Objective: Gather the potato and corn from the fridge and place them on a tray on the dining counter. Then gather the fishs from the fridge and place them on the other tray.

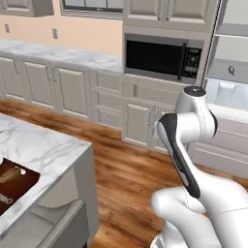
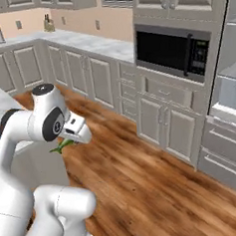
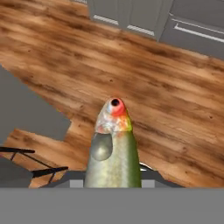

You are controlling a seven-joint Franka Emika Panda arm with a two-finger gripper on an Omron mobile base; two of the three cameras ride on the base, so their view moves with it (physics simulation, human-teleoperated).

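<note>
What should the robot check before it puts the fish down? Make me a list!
1. Fish held in the gripper: ok, it pokes out from the hand.
2. Fish over a tray: not ok, wood floor lies below it.
3. Blue tray in sight: not ok, no view shows it.
4. Brown tray on the counter: ok, at its edge with something already in it.
5. Floor ahead free of clutter: ok.

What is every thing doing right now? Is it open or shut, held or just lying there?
fish: held in the pincer, head pointing away, over the wood floor.
pincer: shut on the fish.
microwave: door shut.
brown tray: lying flat on the dining counter, things on it.
fridge: standing open, shelves showing.
</note>
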